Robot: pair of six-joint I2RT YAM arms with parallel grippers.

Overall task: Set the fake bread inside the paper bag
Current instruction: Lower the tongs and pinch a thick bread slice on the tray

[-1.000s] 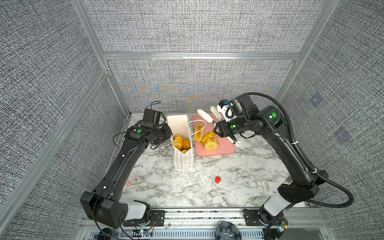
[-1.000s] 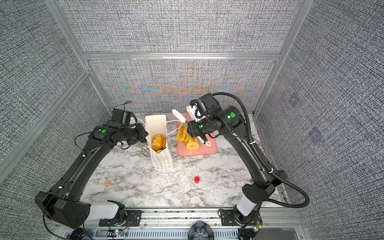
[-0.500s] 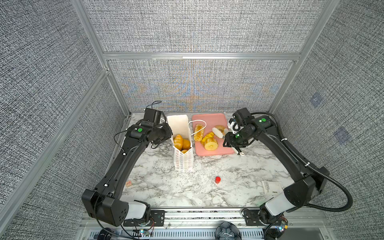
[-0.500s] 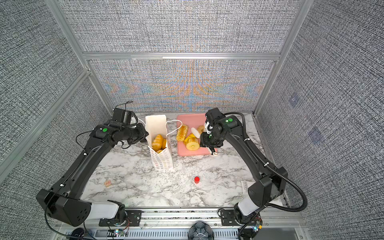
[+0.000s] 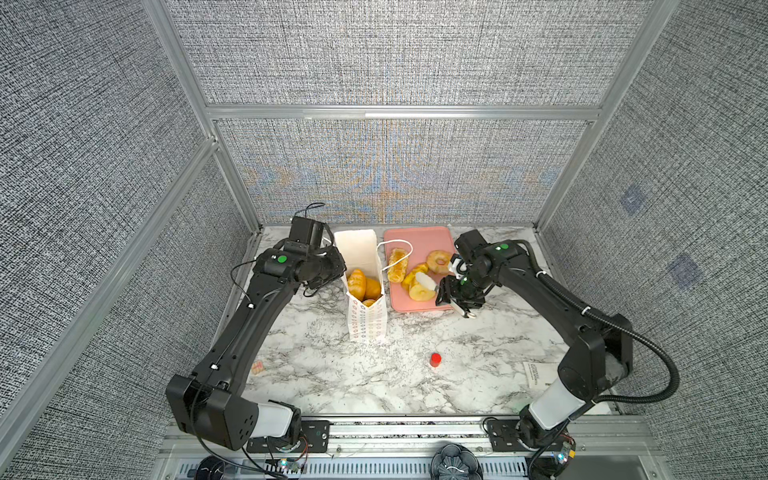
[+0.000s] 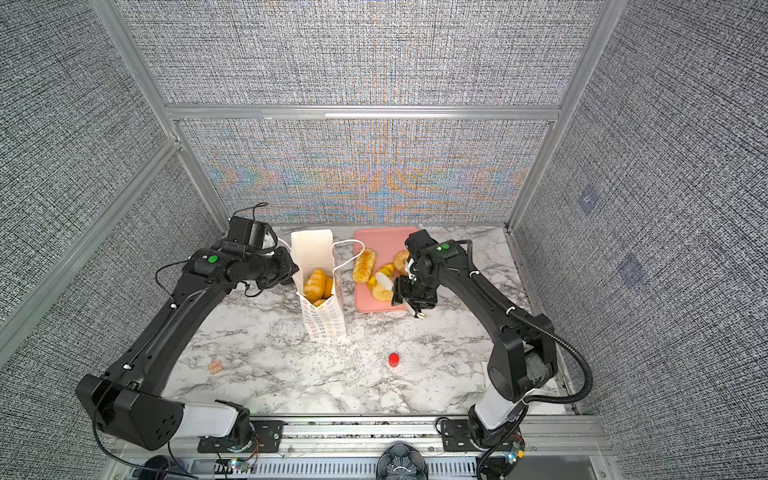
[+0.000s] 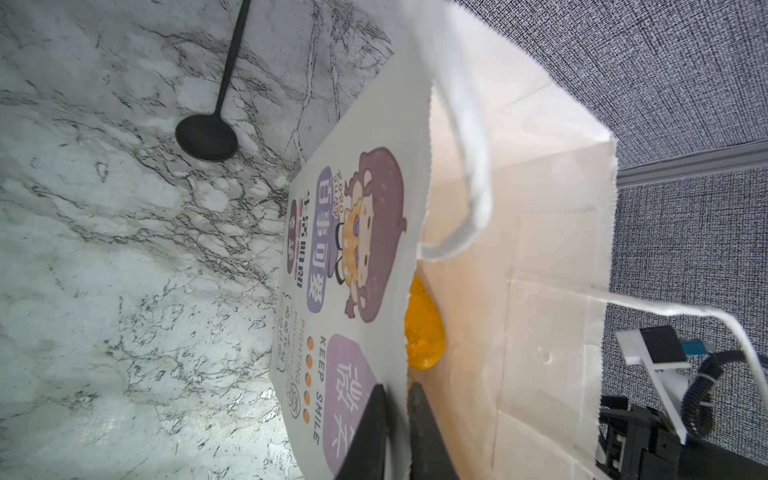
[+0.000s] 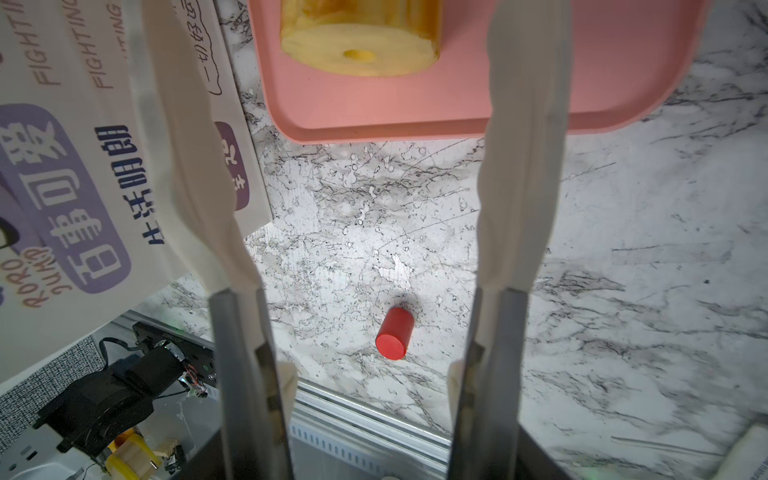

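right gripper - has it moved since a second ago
Yes. In a top view the right gripper has gone from over the far right corner of the pink tray down to its near right corner, with the fingers spread.

The left arm [image 5: 249, 324] and right arm [image 5: 557, 303] are matte black with boxy joints, each with a white sleeve [image 5: 274, 419] at the table's [image 5: 332, 382] near edge. A green dot [image 5: 282, 259] marks each wrist. A ribbed black hose [image 5: 665, 374] loops off the right arm; thin black wires [image 5: 239, 274] trail the left. The left tool [image 7: 397, 390] is black, the right tool [image 5: 446, 297] white-fingered.
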